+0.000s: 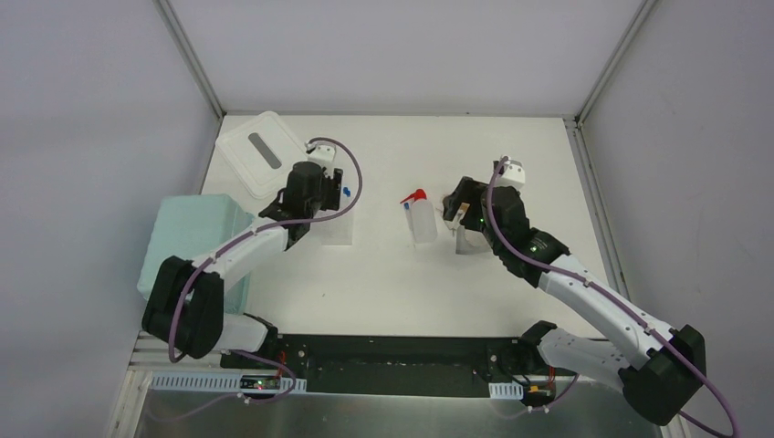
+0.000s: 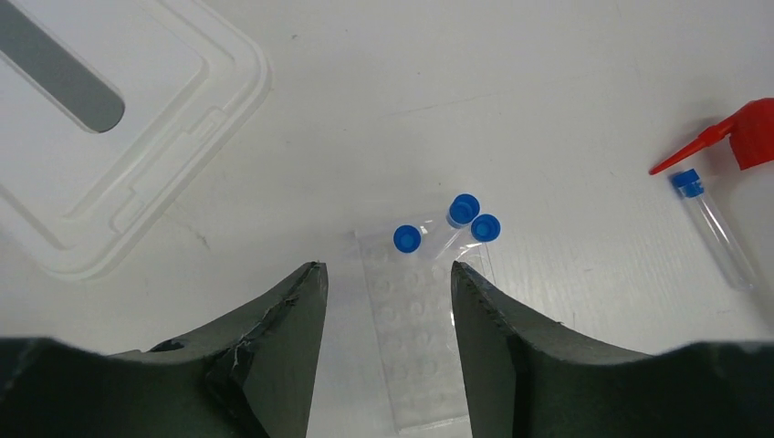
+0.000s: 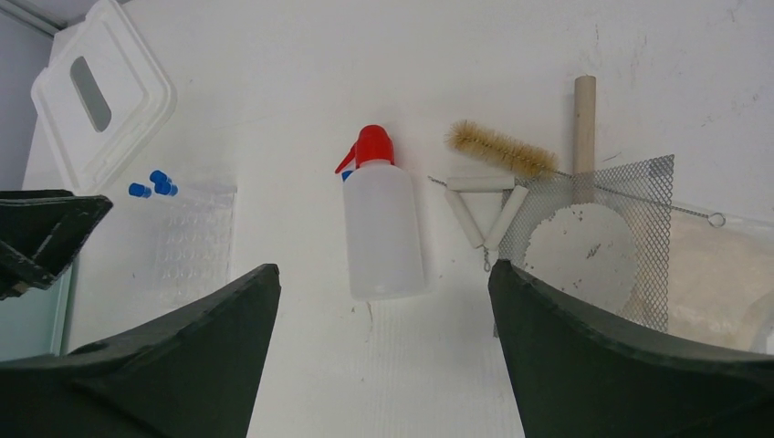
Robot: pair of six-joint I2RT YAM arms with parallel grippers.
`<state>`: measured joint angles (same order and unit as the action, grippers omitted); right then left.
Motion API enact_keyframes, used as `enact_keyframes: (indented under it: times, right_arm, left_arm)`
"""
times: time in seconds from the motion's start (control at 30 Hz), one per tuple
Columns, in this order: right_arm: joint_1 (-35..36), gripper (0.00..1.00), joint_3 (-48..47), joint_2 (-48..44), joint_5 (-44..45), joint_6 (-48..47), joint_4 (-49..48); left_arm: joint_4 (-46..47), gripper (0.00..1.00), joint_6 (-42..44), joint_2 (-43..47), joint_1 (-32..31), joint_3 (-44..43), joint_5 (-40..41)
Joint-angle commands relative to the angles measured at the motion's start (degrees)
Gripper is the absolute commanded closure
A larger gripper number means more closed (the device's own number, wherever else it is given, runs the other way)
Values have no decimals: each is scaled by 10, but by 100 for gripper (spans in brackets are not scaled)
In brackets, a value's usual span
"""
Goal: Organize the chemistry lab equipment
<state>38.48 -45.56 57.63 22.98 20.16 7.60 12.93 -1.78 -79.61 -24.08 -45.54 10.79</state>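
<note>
Left jaws were apart over rack (image 2: 415, 347) on desk (image 2: 548, 91), with three tubes (image 2: 407, 239) at its far end. Right jaws were apart to the right of bottle (image 3: 383, 233). Loose tube (image 2: 721, 242) lay beside bottle. Probably the tube-racking step; next move needed a descent and a pinch on that tube.

I saw a white table (image 1: 383, 283) boxed in by plain grey walls (image 1: 82, 100), aluminium struts (image 1: 190, 55) at the far corners. Light was even, shadows soft.

Three blue-capped tubes (image 2: 463, 210) sit in clear rack (image 2: 418, 351).
</note>
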Motion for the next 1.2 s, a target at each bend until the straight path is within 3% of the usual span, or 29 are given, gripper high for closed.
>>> enact_keyframes:
  times: [0.0, 0.13, 0.23, 0.47, 0.83, 1.17]
  right_arm:
    - [23, 12, -45, 13, 9, -21, 22]
    - [73, 15, -94, 62, 63, -38, 64]
    - [96, 22, -132, 111, 70, -38, 87]
    - [97, 32, -244, 255, -2, -20, 159]
    - [99, 45, -385, 430, -37, -44, 268]
    - [99, 54, -445, 526, -47, -67, 302]
  left_arm:
    - [-66, 43, -19, 80, -5, -1, 21]
    - [-188, 23, -66, 119, -2, -46, 25]
    - [-282, 16, -108, 116, 16, -99, -9]
    - [-317, 13, -211, 144, 115, -110, -173]
    - [-347, 11, -218, 170, 138, -102, -195]
    - [-349, 11, -225, 169, 139, -88, -203]
